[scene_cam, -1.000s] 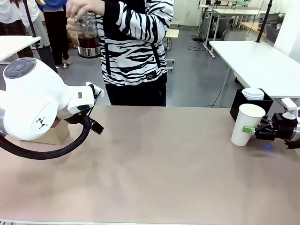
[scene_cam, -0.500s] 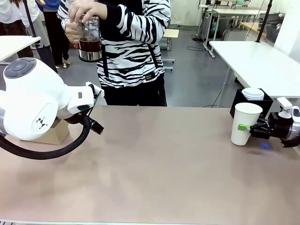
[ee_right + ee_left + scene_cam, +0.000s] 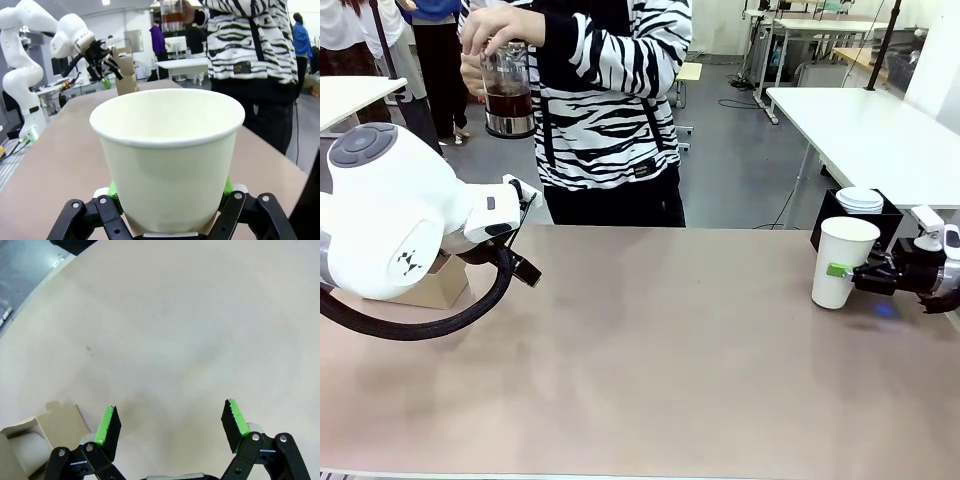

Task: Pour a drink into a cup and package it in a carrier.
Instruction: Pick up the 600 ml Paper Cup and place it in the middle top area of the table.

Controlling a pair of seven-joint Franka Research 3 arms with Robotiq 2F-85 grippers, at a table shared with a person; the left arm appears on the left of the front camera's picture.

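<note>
– Both jaws of the right gripper [image 3: 170,192], where now?
– Closed. A second ago they stood apart either side of the tall white paper cup [image 3: 850,250]; now the green pads pinch its lower wall. Cup upright at right end of table, lidless, no drink seen inside.
– Meaning?
– Cup secured; judged ready for pouring. Thin tapered paper, rolled rim, likely to dent under a hard squeeze.
– Left gripper [image 3: 171,422]?
– Wide open, nothing held, over the bare matte tan tabletop [image 3: 670,360]. Tan cardboard carrier [image 3: 440,288] just beside it, left side.
– Drink?
– Amber-brown liquid [image 3: 508,100] in a clear glass pitcher [image 3: 508,65], held high by a person's hand [image 3: 500,25], far left. Well apart from cup.
– Else?
– Black square box [image 3: 828,228] topped with white lids, just behind cup.
</note>
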